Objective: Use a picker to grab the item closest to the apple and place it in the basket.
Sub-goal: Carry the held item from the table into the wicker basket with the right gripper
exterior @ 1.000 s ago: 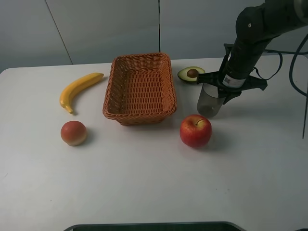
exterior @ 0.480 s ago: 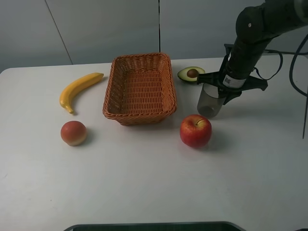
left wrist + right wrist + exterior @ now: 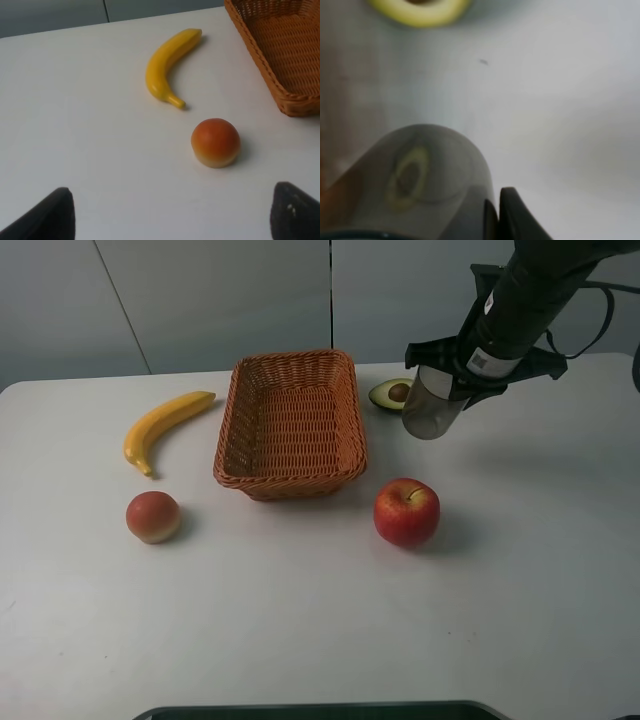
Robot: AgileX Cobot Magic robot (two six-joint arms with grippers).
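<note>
Exterior high: right gripper (image 3: pixel 468 368) clamped on the grey picker cup (image 3: pixel 428 412), tilted beside the avocado half (image 3: pixel 396 393), being lifted as the apple's (image 3: pixel 407 511) neighbour.

Here's a white table (image 3: pixel 300 630), matte and plain, filling nearly the whole frame, and its far corner at the upper left is rounded off. Across the top of the frame runs a pale grey wall (image 3: pixel 220 300) of flat panels. One thin seam (image 3: pixel 122 305) slants down at the upper left. A darker vertical seam (image 3: pixel 331 295) drops straight at top centre and meets the table's back edge. The light is soft and even, with only faint shadows on the tabletop and no glare anywhere. Along the bottom edge lies a dark rounded strip (image 3: pixel 320 709), and I can't tell what it is. The left wrist view gives the same white top and grey panels beyond.
</note>
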